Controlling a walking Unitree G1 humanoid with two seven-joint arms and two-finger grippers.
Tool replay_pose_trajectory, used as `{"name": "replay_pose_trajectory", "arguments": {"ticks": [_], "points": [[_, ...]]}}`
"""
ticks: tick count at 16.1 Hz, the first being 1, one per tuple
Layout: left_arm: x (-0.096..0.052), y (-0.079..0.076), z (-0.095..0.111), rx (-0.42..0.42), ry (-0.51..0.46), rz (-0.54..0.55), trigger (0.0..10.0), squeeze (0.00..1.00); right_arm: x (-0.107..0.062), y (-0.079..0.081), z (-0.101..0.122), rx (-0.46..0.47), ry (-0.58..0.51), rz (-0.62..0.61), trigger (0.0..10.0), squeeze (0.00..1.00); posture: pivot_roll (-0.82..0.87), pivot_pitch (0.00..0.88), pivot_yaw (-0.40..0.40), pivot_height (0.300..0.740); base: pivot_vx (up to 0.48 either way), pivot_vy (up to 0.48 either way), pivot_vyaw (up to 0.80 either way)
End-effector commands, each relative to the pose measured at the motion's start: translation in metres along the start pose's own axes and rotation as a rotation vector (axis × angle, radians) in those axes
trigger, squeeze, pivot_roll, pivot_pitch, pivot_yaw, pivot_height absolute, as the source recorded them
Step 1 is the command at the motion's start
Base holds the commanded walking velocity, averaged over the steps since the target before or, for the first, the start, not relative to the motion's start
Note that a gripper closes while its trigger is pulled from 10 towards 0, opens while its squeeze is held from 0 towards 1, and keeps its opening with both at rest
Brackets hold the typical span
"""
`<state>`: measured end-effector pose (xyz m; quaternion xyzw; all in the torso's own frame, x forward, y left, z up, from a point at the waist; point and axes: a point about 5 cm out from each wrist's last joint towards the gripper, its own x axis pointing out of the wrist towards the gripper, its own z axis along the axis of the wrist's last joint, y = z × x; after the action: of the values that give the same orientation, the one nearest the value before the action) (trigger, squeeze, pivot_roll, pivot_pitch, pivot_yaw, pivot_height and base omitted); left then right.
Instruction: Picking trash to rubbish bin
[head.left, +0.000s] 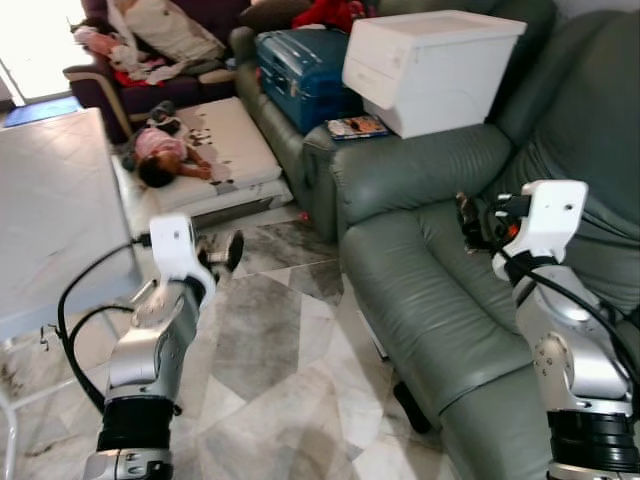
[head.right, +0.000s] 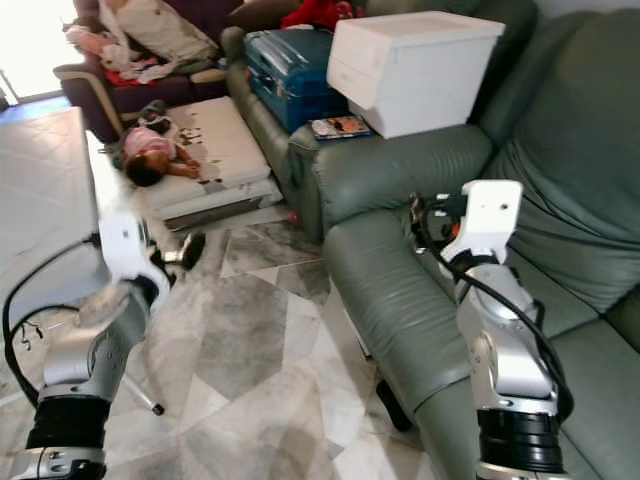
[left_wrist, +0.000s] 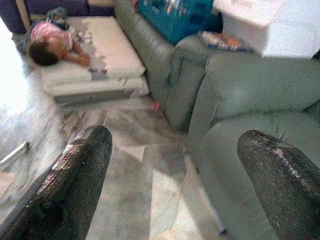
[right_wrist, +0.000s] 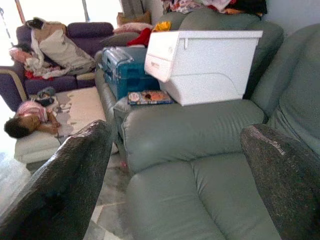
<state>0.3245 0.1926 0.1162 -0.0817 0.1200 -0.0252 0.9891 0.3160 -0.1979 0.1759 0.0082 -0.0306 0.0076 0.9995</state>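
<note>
No trash and no rubbish bin can be made out here. The left tool (left_wrist: 170, 185) hangs over the marble floor (head.left: 270, 350), its two black fingers (left_wrist: 75, 175) wide apart and holding nothing. The right tool (right_wrist: 175, 185) is raised over the seat of the grey-green sofa (head.left: 430, 290) on the right; its fingers (right_wrist: 65, 175) are also spread wide and empty.

On the sofa's armrest stands a white plastic box (head.left: 430, 65), and beside it, to the left, lies a magazine (head.left: 355, 127). A blue suitcase (head.left: 300, 70) lies farther left on the next sofa. On the far left, a person in a pink top (head.left: 165, 155) lies on a white mattress (head.left: 235, 150) on the floor. Behind it stands a purple armchair (head.left: 110, 85) with clothes on it. A white table (head.left: 50, 210) is at the near left.
</note>
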Motion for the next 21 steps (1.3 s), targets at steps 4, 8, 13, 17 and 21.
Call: {"name": "replay_pose_trajectory", "arguments": {"ticks": [4,8,13,17,21], "points": [[0.001,0.024,-0.039,0.083,0.138,0.022,10.0,0.00,0.002,-0.017,-0.028,-0.043,0.079,-0.039,10.0,0.00,-0.01,0.034,0.018,0.740,0.000,0.000,0.00],[0.003,0.036,-0.077,0.114,0.283,0.014,10.0,0.00,0.004,-0.038,-0.069,-0.100,0.200,-0.092,10.0,0.00,0.00,0.026,0.022,0.740,0.000,0.000,0.00],[-0.019,0.052,-0.129,0.110,0.475,0.084,10.0,0.00,-0.024,-0.059,-0.139,-0.034,0.463,-0.205,10.0,0.00,0.01,0.022,0.029,0.740,0.000,0.000,0.00],[-0.046,0.051,-0.170,0.158,0.647,0.054,10.0,0.00,-0.060,-0.054,-0.182,0.010,0.654,-0.240,10.0,0.00,0.00,0.020,0.044,0.740,0.000,0.000,0.00],[-0.055,0.046,-0.184,0.202,0.708,0.026,10.0,0.00,-0.097,-0.048,-0.212,0.031,0.817,-0.283,10.0,0.00,-0.01,0.025,0.051,0.740,0.000,0.000,-0.30]]}}
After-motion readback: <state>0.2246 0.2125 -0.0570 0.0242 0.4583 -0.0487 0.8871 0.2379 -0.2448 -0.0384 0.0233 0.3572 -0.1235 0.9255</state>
